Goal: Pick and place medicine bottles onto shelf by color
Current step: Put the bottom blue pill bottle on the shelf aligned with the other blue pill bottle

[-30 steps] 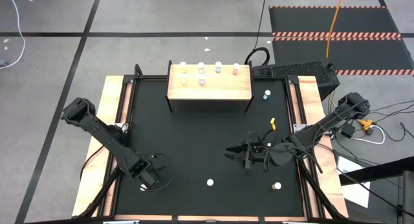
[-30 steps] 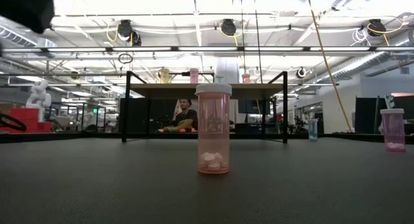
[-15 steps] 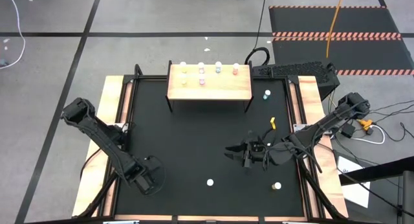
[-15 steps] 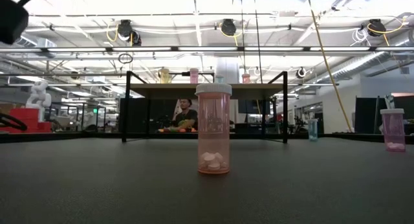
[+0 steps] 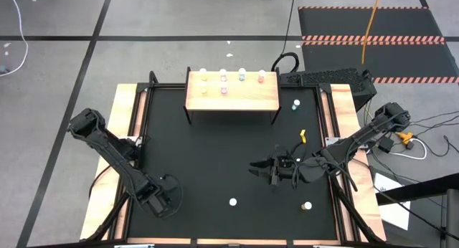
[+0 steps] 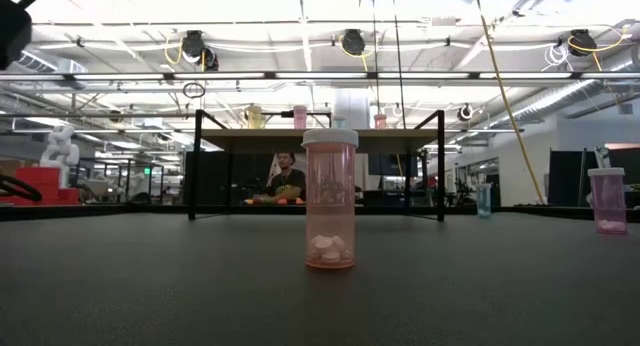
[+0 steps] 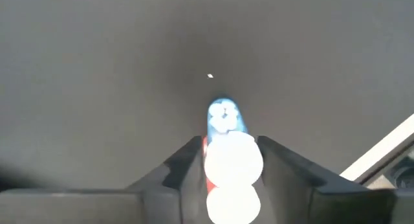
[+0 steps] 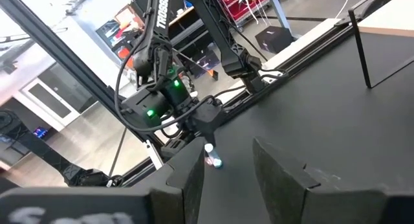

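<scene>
A: Largest item?
B: Shelf (image 5: 232,96), far edge; six medicine bottles (image 5: 223,90) on top.
A: Grippers?
B: Left gripper (image 7: 223,160), front-left of shelf, fingers closed on a blue-tinted bottle (image 7: 224,117). Right gripper (image 5: 262,169), front-right of shelf, fingers parted, empty.
A: Loose stock?
B: Pink bottle (image 6: 329,198) before the shelf; three others stand apart.
A: Hazard?
B: The bottle seems pinched near the fingertips; it could slip during carry.
</scene>
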### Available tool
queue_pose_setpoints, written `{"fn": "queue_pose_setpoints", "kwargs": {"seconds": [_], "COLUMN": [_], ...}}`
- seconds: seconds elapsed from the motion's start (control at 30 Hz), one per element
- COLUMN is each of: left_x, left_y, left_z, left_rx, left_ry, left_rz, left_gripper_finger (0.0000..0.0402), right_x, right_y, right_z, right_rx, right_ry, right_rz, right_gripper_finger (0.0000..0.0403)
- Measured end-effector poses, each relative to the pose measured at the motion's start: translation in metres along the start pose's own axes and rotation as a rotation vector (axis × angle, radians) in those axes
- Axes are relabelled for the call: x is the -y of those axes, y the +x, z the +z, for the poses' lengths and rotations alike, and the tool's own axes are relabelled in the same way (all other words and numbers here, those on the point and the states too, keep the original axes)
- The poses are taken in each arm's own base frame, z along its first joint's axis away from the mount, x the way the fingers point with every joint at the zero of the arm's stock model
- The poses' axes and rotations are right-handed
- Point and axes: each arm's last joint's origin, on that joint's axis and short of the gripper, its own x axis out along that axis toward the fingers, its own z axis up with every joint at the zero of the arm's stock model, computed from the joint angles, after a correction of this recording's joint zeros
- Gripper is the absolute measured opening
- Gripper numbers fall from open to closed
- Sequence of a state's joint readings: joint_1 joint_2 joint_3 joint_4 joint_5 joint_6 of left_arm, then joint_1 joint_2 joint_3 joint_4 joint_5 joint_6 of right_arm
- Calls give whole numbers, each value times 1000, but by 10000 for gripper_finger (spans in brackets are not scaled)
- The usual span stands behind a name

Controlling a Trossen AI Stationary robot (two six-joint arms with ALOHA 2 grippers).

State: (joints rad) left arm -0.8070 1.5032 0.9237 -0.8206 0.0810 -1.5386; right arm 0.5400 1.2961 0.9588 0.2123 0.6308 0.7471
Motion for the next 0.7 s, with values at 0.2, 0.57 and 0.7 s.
{"fn": "queue_pose_setpoints", "kwargs": {"seconds": [0.2,0.57,0.7], "left_x": [1,0,-1], "left_y": [0,-1,-2], "left_z": [-1,11,20], "left_rx": [2,0,1], "left_ry": [10,-44,-60], "left_rz": [-8,-8,-10], "left_gripper_finger": [115,124,114], "right_x": [0,0,1], "right_y": [0,0,0], "right_z": [0,0,0], "right_rx": [0,2,1], "right_ry": [0,-7,-14], "right_rz": [0,-2,-3], "right_gripper_finger": [123,123,123]}}
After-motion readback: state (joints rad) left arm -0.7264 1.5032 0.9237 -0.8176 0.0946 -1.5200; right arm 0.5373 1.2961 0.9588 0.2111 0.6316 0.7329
